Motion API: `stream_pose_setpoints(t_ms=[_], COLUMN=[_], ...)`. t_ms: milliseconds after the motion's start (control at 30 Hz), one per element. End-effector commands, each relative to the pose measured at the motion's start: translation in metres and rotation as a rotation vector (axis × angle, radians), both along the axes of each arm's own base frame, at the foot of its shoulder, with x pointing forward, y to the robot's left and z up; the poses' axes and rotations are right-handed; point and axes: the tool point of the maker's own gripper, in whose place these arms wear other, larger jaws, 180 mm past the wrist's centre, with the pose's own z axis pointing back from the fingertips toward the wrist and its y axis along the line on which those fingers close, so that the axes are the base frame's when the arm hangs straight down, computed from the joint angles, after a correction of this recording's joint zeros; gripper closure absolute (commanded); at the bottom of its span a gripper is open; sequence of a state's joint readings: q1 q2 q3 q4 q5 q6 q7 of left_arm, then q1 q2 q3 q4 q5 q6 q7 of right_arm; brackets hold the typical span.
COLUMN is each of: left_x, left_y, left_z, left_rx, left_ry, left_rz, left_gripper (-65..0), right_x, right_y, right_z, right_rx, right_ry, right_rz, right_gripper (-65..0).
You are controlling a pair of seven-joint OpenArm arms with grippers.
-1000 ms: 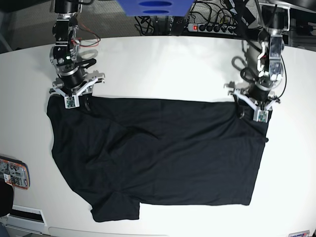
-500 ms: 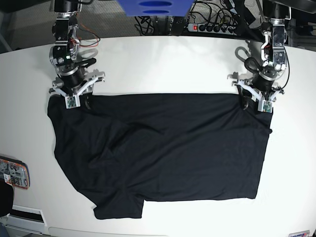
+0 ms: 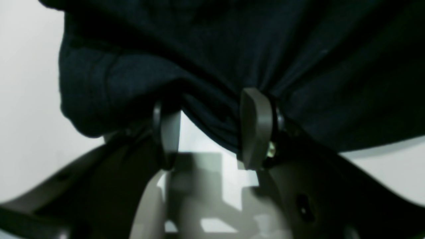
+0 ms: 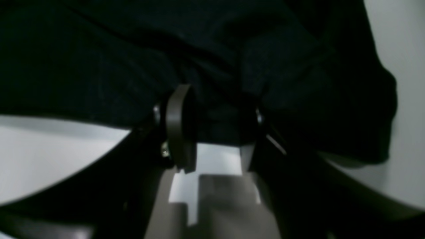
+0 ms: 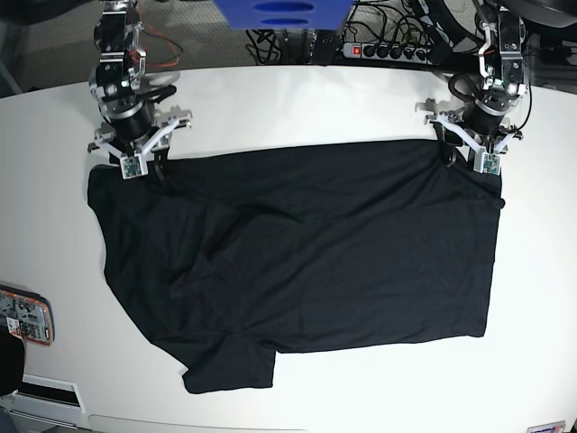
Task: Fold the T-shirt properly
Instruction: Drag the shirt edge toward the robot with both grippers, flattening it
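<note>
The black T-shirt [image 5: 297, 253] lies spread on the white table [image 5: 297, 99] with its far edge held up, one sleeve at the front left. My left gripper [image 5: 473, 153] grips the shirt's far right corner. In the left wrist view [image 3: 209, 109] the fingers [image 3: 255, 126] stand a little apart, with bunched fabric [image 3: 232, 49] pulled taut between them. My right gripper [image 5: 144, 162] grips the far left corner. In the right wrist view [image 4: 215, 113] the dark cloth [image 4: 132, 49] fills the gap between its fingers [image 4: 179, 126].
A small orange and grey device [image 5: 22, 316] lies at the table's left edge. A power strip [image 5: 388, 50] and cables sit behind the far edge, beside a blue object [image 5: 281, 13]. The table's front edge runs just below the sleeve.
Both grippers have moved toward the far edge, dragging the shirt's far edge with them. The whole shirt has slid away and its right side has pulled flatter.
</note>
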State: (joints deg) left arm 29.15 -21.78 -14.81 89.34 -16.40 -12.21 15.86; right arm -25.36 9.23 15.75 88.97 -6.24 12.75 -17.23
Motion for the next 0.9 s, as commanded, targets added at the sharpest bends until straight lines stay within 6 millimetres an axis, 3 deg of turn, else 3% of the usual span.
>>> stream_pose_setpoints(t_ms=[0, 133, 267, 467, 600, 733, 867], left_x=[-0.066, -0.072, -0.074, -0.078, -0.089, -0.09, -0.088], left_y=[0.011, 0.01, 0.007, 0.007, 0.007, 0.007, 0.007], left_z=[-0.038, -0.039, -0.034, -0.035, -0.038, -0.038, -0.038], left_rx=[0.079, 0.078, 0.079, 0.078, 0.077, 0.077, 0.077], left_ry=[0.296, 0.306, 0.298, 0.306, 0.327, 0.329, 0.326], left_rz=[-0.012, -0.015, -0.025, -0.025, -0.025, -0.025, -0.025], left_gripper=[-27.3, -27.3, -27.3, -27.3, -27.3, -27.3, -27.3], right_x=[-0.045, -0.045, -0.061, -0.056, -0.069, -0.062, -0.044], right_y=[-0.007, -0.006, -0.007, -0.005, -0.005, -0.002, 0.003], right_z=[-0.032, -0.027, -0.028, -0.016, -0.018, -0.009, 0.016], right_rx=[-0.063, -0.066, -0.07, -0.077, -0.078, -0.08, -0.095], right_ry=[0.205, 0.195, 0.22, 0.187, 0.214, 0.182, 0.116], right_rz=[0.022, 0.028, 0.026, 0.037, 0.039, 0.045, 0.06], right_gripper=[-22.1, -22.1, -22.1, -22.1, -22.1, -22.1, -22.1])
